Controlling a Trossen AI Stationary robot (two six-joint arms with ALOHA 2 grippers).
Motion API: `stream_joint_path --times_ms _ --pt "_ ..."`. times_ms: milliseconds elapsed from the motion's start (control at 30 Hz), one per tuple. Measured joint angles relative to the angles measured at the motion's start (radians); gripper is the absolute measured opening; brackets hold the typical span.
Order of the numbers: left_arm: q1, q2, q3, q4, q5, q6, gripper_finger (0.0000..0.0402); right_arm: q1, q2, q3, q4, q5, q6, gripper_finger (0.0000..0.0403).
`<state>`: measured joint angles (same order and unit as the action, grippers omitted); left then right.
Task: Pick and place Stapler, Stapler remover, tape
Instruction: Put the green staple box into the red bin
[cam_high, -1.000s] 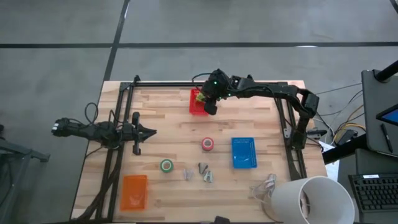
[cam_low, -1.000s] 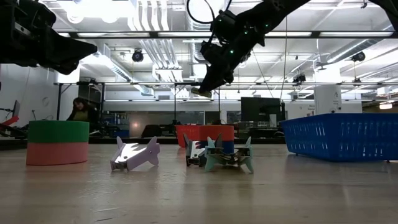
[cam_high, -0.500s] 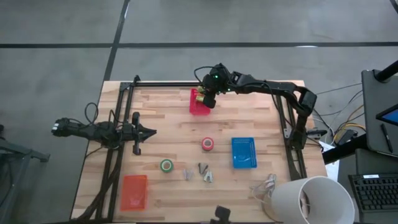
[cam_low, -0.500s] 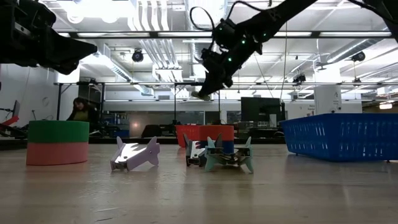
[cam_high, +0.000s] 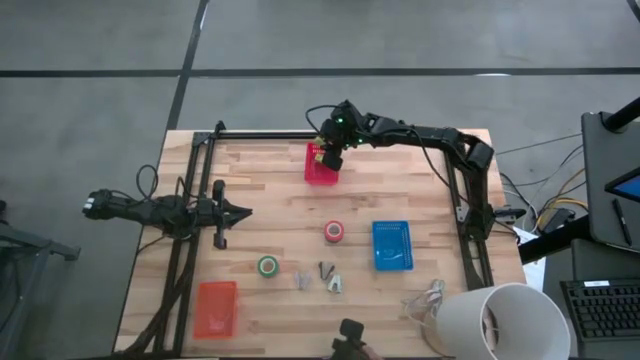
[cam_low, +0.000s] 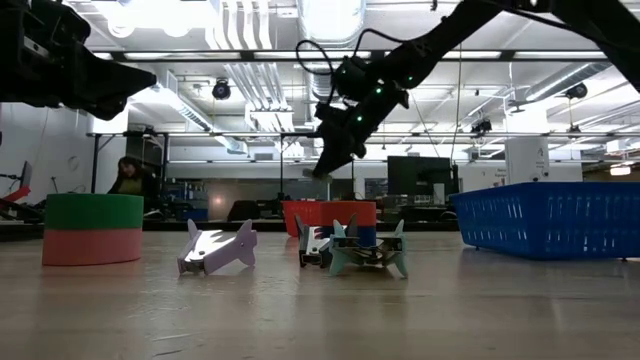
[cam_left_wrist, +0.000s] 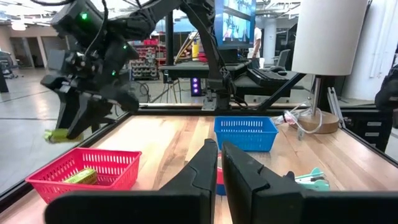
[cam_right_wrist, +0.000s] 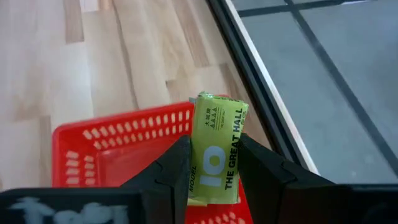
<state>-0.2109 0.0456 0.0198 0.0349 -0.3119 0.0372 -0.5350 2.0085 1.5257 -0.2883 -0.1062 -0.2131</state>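
The stapler (cam_right_wrist: 216, 149) is a small oblong yellow-green block with printed lettering, held in my shut right gripper (cam_high: 327, 157) above the red basket (cam_high: 320, 166) at the table's far side. In the low view it shows at the right gripper's tip (cam_low: 312, 172), well above the table. A second yellow-green oblong (cam_left_wrist: 81, 176) lies inside the red basket. The red-pink tape roll (cam_high: 334, 232) and the green tape roll (cam_high: 267, 266) lie flat mid-table, with the staple removers (cam_high: 325, 275) near them. My left gripper (cam_high: 243, 211) waits shut at the table's left. My right gripper pinches the stapler between its two fingers (cam_right_wrist: 177, 165), one on each long side. The stapler lies along the fingers, and its free end (cam_right_wrist: 219, 106) sticks out past the fingertips. The fingers slant downward from the right. The stapler is lifted clear over the red basket (cam_right_wrist: 118, 143).
A blue basket (cam_high: 391, 245) stands right of the red-pink roll and an orange-red basket (cam_high: 216, 308) sits at the near left. A white lamp shade (cam_high: 500, 320) fills the near right corner. Black frame rails (cam_high: 190, 250) run along the table's sides.
My right gripper has carried the stapler a short way toward the table's far side, over the red basket, and has sunk a little. It has stayed shut on the stapler.
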Motion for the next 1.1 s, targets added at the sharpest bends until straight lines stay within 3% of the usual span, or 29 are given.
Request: stream_joint_path --times_ms 300,1100 --pt "0.0 0.002 0.0 0.0 0.0 0.0 0.0026 -0.001 0.085 0.075 -0.106 0.0 -0.009 0.0115" --pt "0.0 0.002 0.0 -0.001 0.0 0.0 0.0026 -0.005 0.143 0.077 -0.104 -0.003 -0.056 0.0126"
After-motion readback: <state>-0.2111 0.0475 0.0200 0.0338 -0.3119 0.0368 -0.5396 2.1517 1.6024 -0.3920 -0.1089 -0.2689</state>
